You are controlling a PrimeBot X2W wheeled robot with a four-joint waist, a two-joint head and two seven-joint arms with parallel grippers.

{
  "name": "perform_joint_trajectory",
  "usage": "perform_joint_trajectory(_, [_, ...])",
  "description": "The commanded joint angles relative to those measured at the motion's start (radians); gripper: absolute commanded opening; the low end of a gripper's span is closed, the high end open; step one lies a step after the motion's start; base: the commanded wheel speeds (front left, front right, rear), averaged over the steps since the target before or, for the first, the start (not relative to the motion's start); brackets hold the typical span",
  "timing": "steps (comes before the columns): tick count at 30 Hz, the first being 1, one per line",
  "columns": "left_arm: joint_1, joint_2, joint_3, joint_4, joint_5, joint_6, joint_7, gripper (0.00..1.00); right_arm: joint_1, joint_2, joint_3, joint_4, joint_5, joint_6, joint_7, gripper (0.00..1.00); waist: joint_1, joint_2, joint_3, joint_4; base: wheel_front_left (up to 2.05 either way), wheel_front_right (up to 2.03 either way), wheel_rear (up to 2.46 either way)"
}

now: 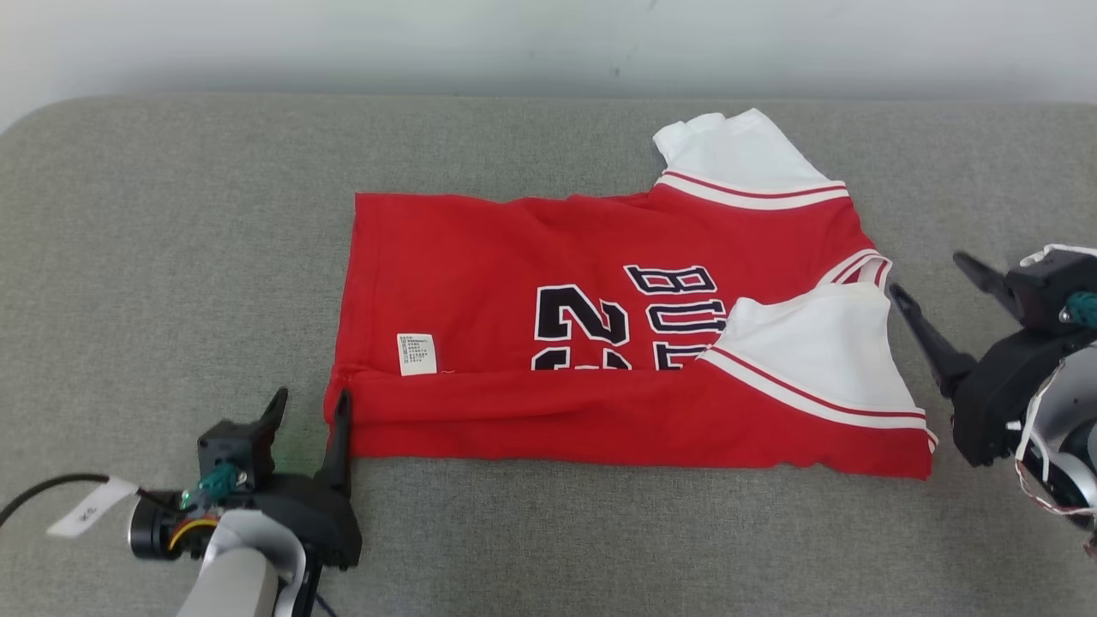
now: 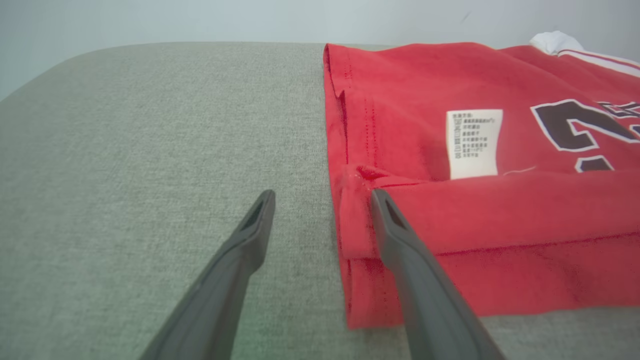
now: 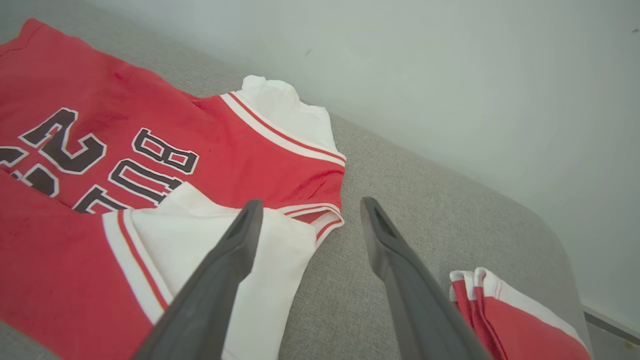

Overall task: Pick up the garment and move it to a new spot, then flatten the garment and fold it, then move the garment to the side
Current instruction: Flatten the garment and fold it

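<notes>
**A:** What's written on the garment point(image 1: 548, 343)?

**B:** Black, white-edged letters point(image 1: 686, 315) reading "BUL", beside a digit point(image 1: 570, 313) "2". Both are sideways in the head view. The left wrist view brings the white care label point(image 2: 474, 144) close, but its print is too small to read.

**A:** Where does it lie?

**B:** Flat on the grey cushion point(image 1: 171, 257), with its near edge folded over.

**A:** And the grippers?

**B:** The left gripper point(image 1: 312, 396) is spread wide and empty, one finger over the folded corner. The right gripper point(image 1: 926, 274) is equally wide and empty beside the white sleeve point(image 1: 814, 343). Its wrist view adds a second red-and-white cloth point(image 3: 505, 310).
</notes>
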Motion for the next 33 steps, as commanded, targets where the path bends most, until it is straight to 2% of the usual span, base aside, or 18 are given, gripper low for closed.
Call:
perform_joint_trajectory(1, [0.029, 0.006, 0.003, -0.004, -0.005, 0.003, -0.005, 1.0, 0.027, 0.011, -0.012, -0.004, 0.015, -0.003, 0.014, 1.0, 0.0, -0.0001, -0.011, 0.003, 0.0, 0.0, 0.0])
perform_joint_trajectory(6, [0.079, 0.004, -0.001, -0.021, -0.027, -0.007, 0.013, 1.0, 0.129, 0.037, -0.091, -0.067, 0.053, -0.003, 0.127, 1.0, 0.0, -0.0001, -0.032, 0.002, 0.0, 0.0, 0.0])
perform_joint_trajectory(17, [0.099, -0.006, -0.016, -0.033, -0.061, -0.003, 0.099, 1.0, 0.265, 0.114, -0.227, -0.204, 0.014, -0.003, 0.312, 1.0, 0.0, -0.0001, -0.032, -0.034, 0.0, 0.0, 0.0])
perform_joint_trajectory(26, [0.091, -0.02, -0.012, -0.024, -0.074, 0.043, 0.159, 1.0, 0.246, 0.206, -0.26, -0.155, -0.012, -0.003, 0.422, 1.0, 0.0, -0.0001, -0.007, -0.041, 0.0, 0.0, 0.0])
perform_joint_trajectory(33, [0.117, -0.035, -0.027, -0.023, -0.081, 0.049, 0.17, 1.0, 0.254, 0.271, -0.311, -0.112, -0.039, -0.003, 0.484, 1.0, 0.0, -0.0001, 0.007, -0.028, 0.0, 0.0, 0.0])
